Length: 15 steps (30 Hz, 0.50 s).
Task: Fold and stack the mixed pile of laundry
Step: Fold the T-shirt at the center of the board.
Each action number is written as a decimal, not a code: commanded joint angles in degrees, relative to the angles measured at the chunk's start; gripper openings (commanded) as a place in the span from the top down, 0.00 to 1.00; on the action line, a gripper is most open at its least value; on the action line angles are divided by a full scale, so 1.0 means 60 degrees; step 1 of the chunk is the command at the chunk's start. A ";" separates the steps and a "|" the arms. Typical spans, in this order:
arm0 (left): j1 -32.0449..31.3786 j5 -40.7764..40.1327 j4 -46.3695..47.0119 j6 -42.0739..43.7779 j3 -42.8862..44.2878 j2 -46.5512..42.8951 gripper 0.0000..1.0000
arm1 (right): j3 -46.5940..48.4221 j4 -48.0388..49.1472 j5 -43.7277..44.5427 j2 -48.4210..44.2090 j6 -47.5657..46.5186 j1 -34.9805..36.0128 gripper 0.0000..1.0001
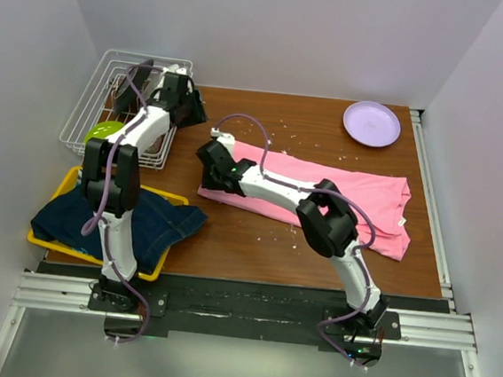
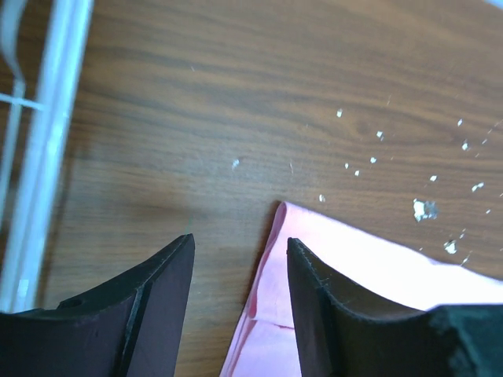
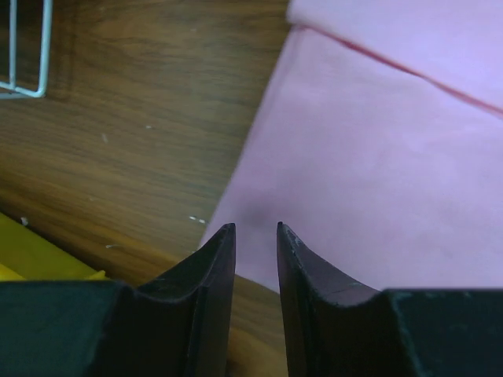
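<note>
Pink T-shirt lies flat mid-table, folded lengthwise. Denim jacket is heaped in the yellow tray, front left. Right gripper is over the shirt's left edge, jaws narrowly apart and empty. Left gripper is above the shirt's far-left corner beside the wire basket, jaws wide and empty.

A brown wooden table sits boxed in by plain white walls — evenly lit.

left fingers apart, right fingers narrowly parted
</note>
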 commanded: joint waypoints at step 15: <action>0.0353 0.0340 -0.0008 0.0222 0.0315 -0.0419 0.44 | 0.2416 -0.1597 0.1342 0.1682 -0.0432 0.0853 0.59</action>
